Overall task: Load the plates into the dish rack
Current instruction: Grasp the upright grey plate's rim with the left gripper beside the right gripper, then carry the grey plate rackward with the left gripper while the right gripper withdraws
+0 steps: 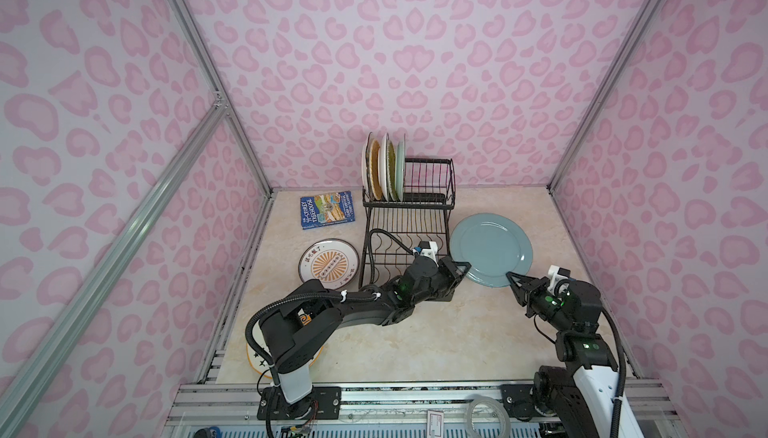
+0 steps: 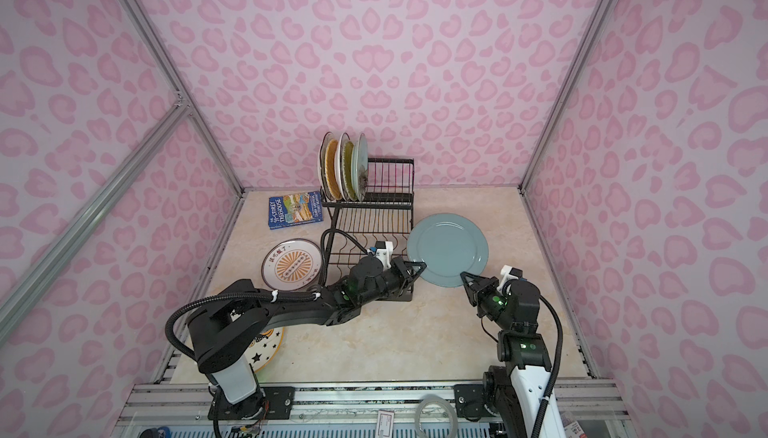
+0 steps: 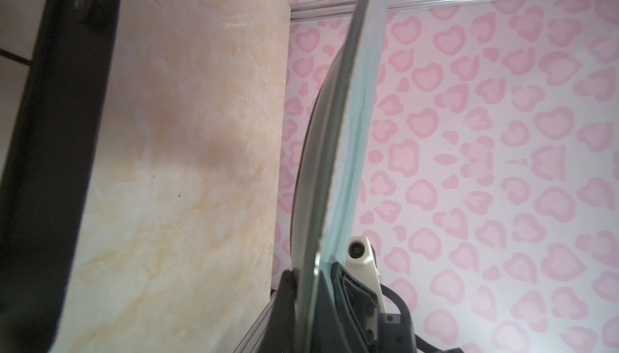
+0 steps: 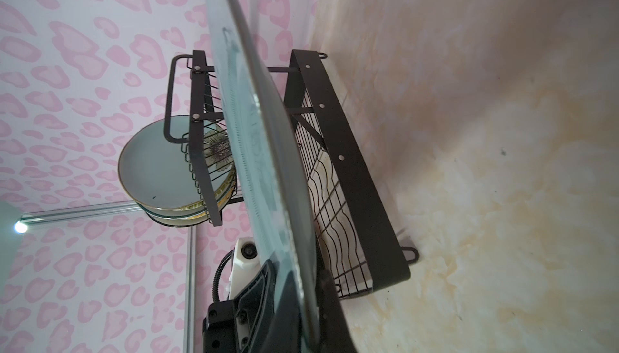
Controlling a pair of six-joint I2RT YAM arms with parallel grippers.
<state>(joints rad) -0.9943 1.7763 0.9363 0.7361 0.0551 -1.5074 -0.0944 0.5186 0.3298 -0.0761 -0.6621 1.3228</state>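
A plain grey-blue plate (image 1: 490,249) (image 2: 446,247) hangs tilted just right of the black wire dish rack (image 1: 409,206) (image 2: 368,206). My left gripper (image 1: 467,266) (image 2: 424,266) is shut on its near-left rim, my right gripper (image 1: 510,276) (image 2: 463,274) on its near rim. The left wrist view shows the plate (image 3: 348,133) edge-on between the left gripper (image 3: 310,277) fingers. In the right wrist view the plate (image 4: 261,133) sits in the right gripper (image 4: 301,287). Several plates (image 1: 382,172) (image 2: 343,170) stand in the rack's upper basket.
A white plate with an orange sunburst (image 1: 328,265) (image 2: 291,265) lies left of the rack. A starred plate (image 1: 257,363) (image 2: 262,353) lies partly under the left arm's base. A blue book (image 1: 328,209) (image 2: 296,211) lies at the back left.
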